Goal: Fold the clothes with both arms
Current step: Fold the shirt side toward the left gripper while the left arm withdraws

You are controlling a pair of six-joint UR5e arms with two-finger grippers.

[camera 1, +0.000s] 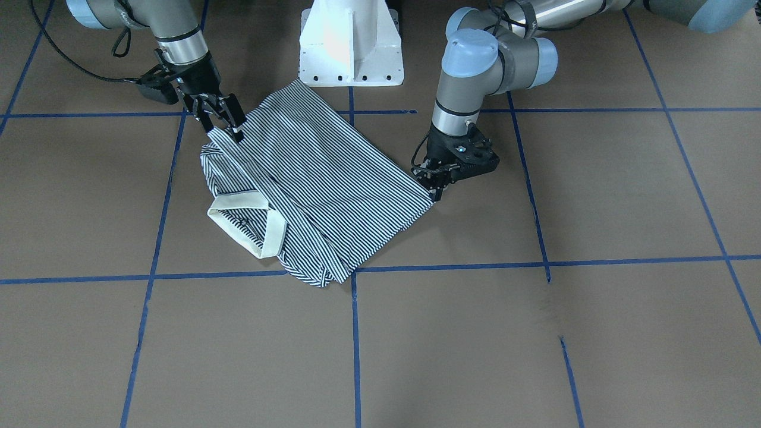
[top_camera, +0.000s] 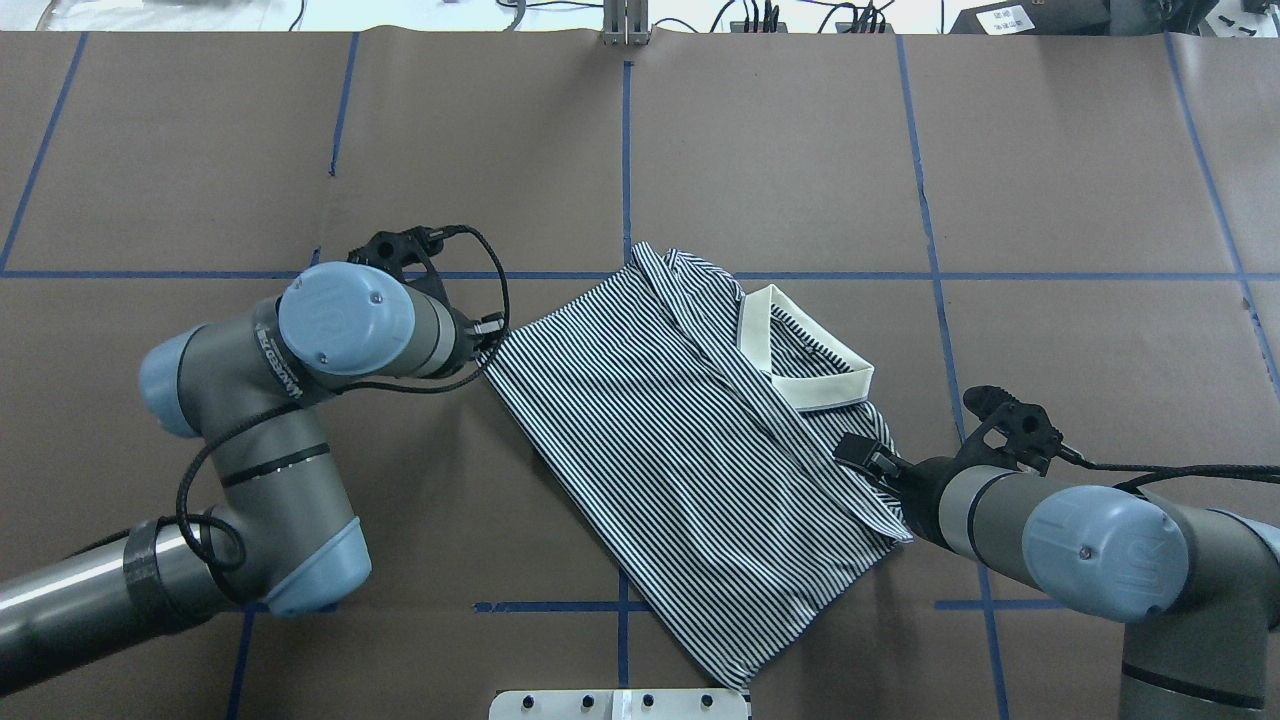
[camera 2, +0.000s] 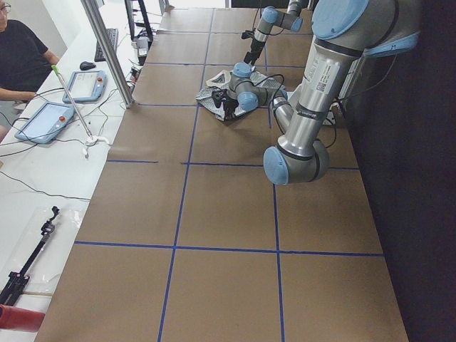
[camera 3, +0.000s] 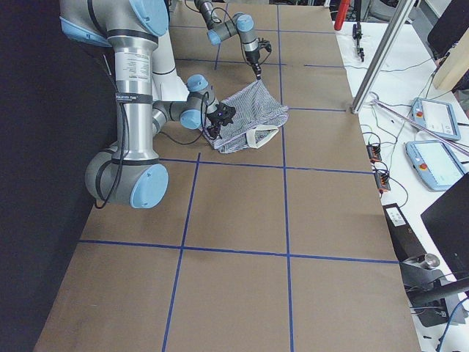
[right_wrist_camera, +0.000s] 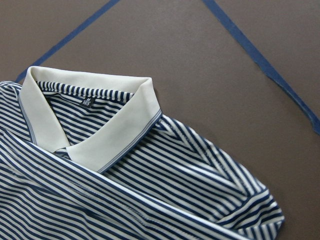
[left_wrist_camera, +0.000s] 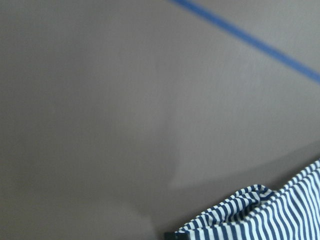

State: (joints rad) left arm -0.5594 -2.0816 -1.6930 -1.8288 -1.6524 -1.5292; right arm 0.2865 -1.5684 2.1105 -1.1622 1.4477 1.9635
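The striped polo shirt [camera 1: 333,178] [top_camera: 680,440] lies folded flat on the brown table, its cream collar [camera 1: 247,223] [top_camera: 810,375] [right_wrist_camera: 100,130] towards the far side from the robot. My left gripper [camera 1: 437,191] [top_camera: 490,340] is down at the shirt's hem corner, shut on it. The left wrist view shows bunched striped fabric [left_wrist_camera: 270,215] at its lower edge. My right gripper [camera 1: 225,132] [top_camera: 865,458] stands open over the shoulder edge beside the collar, its fingers straddling the fabric. Both arms are low over the table.
The white pedestal base [camera 1: 351,47] [top_camera: 620,705] stands just behind the shirt's near corner. Blue tape lines [top_camera: 625,150] grid the table. A person [camera 2: 18,57] sits at a side bench with tablets [camera 2: 43,121] and cables, beyond the table's far edge.
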